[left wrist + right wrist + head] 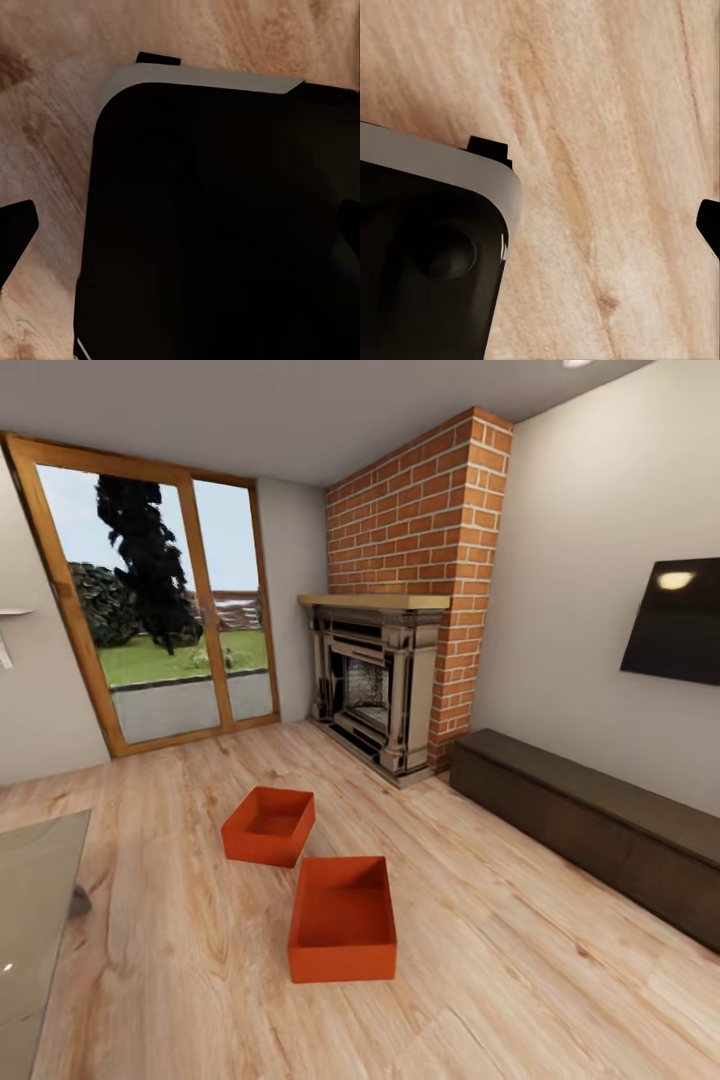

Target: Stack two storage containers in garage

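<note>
Two red-orange storage containers sit on the light wood-plank floor [520,960] of the living room, just below the middle of the head view. The nearer container [342,918] lies lower and slightly right of centre, its open top facing up and its inside empty; the farther container [269,825] lies up and to the left of it, turned at a slight angle, and the two are close together but apart. Behind them, in the upper middle of the frame, a dark ornate fireplace [375,695] stands under a red-brick chimney [420,510]. Wood-framed glass doors [150,600] fill the upper left, with grass and a dark tree outside. A dark brown low bench [600,820] runs along the right wall beneath a black wall screen [675,620]. A glass tabletop [35,920] shows at the lower left edge. In the left wrist view a dark fingertip [15,232] shows over the plank floor beside the robot's black base [217,225]; in the right wrist view a dark fingertip [709,225] shows at the frame edge. I cannot tell whether either gripper is released or clenched.
</note>
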`<state>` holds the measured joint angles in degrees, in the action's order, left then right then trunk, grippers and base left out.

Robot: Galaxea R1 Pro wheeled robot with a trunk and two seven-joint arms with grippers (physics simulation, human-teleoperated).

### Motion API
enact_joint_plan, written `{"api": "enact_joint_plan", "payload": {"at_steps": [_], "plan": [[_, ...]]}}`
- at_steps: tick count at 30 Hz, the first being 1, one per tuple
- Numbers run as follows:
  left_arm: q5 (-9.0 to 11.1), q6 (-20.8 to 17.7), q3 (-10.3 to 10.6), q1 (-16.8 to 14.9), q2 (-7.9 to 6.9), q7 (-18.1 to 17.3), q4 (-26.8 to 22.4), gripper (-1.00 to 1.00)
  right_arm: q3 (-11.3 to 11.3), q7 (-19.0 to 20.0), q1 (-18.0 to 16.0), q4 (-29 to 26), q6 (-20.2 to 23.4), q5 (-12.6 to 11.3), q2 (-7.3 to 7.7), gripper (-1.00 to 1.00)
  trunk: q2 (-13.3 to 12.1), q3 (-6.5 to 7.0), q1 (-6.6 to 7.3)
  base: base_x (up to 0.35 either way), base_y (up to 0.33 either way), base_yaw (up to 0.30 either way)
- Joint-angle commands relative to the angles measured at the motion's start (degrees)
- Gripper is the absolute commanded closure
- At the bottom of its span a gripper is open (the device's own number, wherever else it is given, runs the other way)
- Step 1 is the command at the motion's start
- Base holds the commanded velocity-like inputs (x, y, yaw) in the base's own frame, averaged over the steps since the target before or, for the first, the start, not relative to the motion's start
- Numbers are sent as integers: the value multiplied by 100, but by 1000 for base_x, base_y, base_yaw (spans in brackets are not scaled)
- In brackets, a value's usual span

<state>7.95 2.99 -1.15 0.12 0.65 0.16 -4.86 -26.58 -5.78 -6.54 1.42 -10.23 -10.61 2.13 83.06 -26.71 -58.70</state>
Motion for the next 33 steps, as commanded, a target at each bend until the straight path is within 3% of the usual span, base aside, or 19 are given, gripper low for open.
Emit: {"api": "enact_joint_plan", "payload": {"at_steps": [1, 33], "plan": [[40, 9, -8, 1, 1, 2, -6, -100, -49, -2, -6, 16, -32, -55, -2, -100, 2, -5, -3, 323, 0, 0], [31, 44, -17, 1, -4, 2, -9, -100, -67, -2, -6, 16, -32, -46, -26, -100, 2, -5, -3, 323, 0, 0]]}}
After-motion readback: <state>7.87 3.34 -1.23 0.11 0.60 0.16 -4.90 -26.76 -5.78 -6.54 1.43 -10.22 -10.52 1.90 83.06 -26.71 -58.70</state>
